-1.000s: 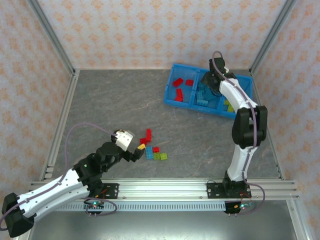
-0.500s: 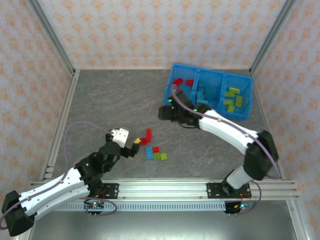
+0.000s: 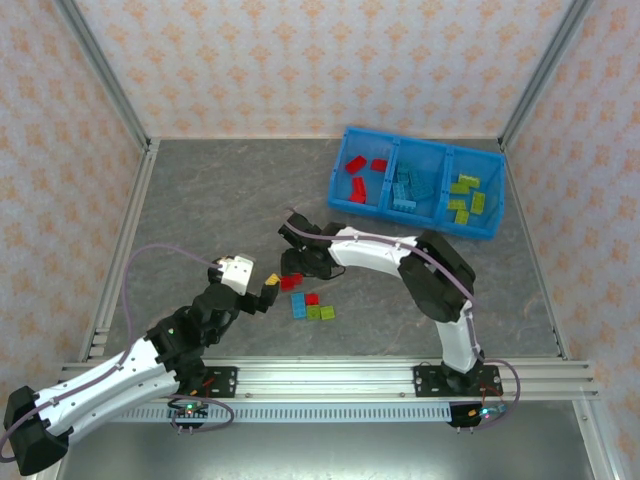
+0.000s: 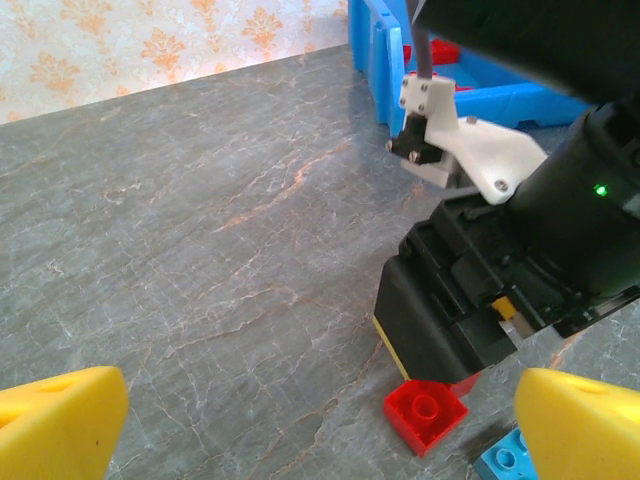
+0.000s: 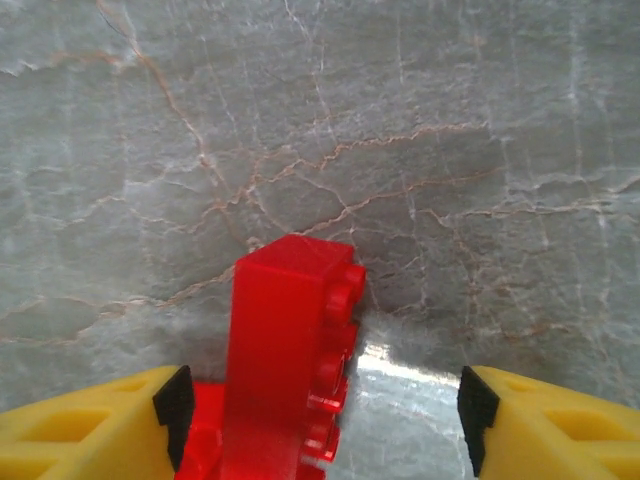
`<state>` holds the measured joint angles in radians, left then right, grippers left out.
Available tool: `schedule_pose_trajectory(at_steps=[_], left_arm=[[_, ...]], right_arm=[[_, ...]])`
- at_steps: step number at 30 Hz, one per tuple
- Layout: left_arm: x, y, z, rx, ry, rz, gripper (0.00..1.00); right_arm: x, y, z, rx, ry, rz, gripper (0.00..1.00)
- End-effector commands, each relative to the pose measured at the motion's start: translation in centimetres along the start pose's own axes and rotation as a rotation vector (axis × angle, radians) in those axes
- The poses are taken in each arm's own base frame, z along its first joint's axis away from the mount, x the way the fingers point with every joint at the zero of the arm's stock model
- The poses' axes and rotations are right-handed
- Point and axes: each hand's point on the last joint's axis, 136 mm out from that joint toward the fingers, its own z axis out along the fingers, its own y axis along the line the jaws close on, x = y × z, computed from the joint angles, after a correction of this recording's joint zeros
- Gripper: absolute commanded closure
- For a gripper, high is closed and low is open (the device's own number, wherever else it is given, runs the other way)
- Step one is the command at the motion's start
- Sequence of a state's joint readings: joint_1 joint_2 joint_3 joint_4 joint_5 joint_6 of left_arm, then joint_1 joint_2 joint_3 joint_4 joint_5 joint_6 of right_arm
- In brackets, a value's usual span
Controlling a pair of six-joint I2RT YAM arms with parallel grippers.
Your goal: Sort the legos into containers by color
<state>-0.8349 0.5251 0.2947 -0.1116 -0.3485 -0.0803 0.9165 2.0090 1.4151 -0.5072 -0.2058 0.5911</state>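
Table top (image 3: 220,210) grey stone-look, smooth, mostly matt, faint sheen. Red lego (image 5: 285,340) glossy, slightly translucent plastic. Bin (image 4: 383,60) bright-blue shiny plastic. Yellow finger pads (image 5: 80,430) matt plastic. Front rail (image 3: 330,375) brushed metal. Left arm shell (image 3: 110,385) smooth white plastic. Walls (image 3: 300,60) matt, patterned paper look.

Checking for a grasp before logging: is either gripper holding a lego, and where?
Nothing is held. The right gripper straddles a red lego, jaws open; the left gripper is open.
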Motion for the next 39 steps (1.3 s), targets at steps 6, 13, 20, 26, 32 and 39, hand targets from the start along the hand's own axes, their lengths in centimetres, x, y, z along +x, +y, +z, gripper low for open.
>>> schedule_pose_trajectory(at_steps=[6,13,20,26,32,39], left_arm=[[-0.5,0.3,-0.2,-0.008,-0.005,-0.003,0.00],[-0.9,-2.0,-0.4,0.131,-0.025,0.016,0.00],[-1.1,-3.3,-0.8,0.209,-0.050,0.019,0.00],[-1.1,-3.0,-0.7,0.190,-0.041,0.022,0.00],[-0.8,-2.6,-0.7,0.168,-0.034,0.038,0.00],[-0.7,-2.2,-0.5,0.145,-0.031,0.045,0.00]], right_arm=[[-1.3,-2.0,-0.6,0.101,-0.095,0.042,0.61],[-2.3,-2.9,-4.2,0.088,-0.213,0.044,0.74],[-6.9,-5.1,-12.1,0.065,-0.446,0.088,0.75],[-15.2,-10.5,-14.5,0.139,-0.538,0.160,0.76],[-23.7,-16.6,-12.0,0.302,-0.528,0.197,0.76],[-28.6,-18.9,-10.6,0.351,-0.471,0.222,0.58]])
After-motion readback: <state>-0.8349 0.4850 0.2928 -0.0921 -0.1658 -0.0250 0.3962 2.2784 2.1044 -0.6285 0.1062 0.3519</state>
